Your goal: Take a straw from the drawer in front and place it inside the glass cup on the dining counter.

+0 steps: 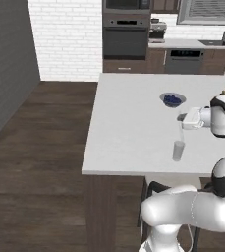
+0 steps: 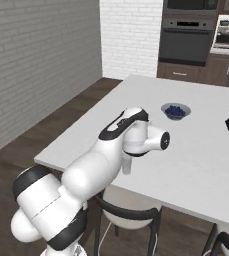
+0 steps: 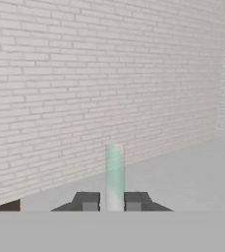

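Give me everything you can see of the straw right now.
The straw is a thin, pale whitish stick with a faint green tint in the hand view, looking like plastic. It is clamped between the two dark fingertips of the shut gripper and runs straight out from them. In the left base view it hangs roughly upright from the hand, above the glass cup on the dining counter. Whether its lower tip has entered the cup I cannot tell.

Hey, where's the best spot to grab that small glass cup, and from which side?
Probably the straight wall of the glass cup, at mid-height, coming in level from the near edge of the dining counter. It stands upright close to that edge, with the blue bowl well behind.
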